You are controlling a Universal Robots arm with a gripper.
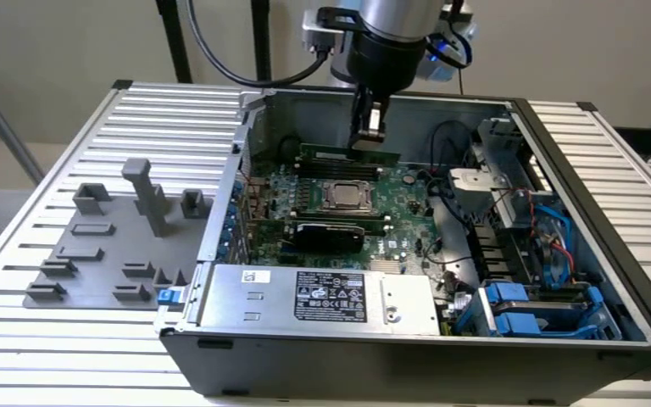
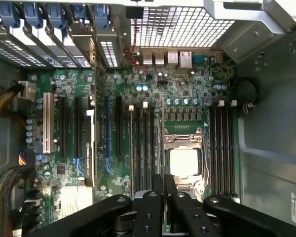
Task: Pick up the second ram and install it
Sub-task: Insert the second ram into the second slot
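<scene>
Fingers [image 1: 368, 127] clamp second ram [image 1: 331, 153] inside computer case [image 1: 416, 365].

An open computer case [image 1: 592, 222] sits on a slatted metal surface [image 1: 65, 360]. The arm reaches down into it from above. Its claw [image 1: 368, 141] is pinched on the top edge of the second ram [image 1: 328, 153], which stands on edge over the motherboard [image 1: 405, 222], just behind the CPU socket [image 1: 348, 197]. A labelled power supply [image 1: 314, 297] fills the near side. A gray fixture tray [image 1: 108, 248] lies outside the case, at the exterior view's left.
</scene>
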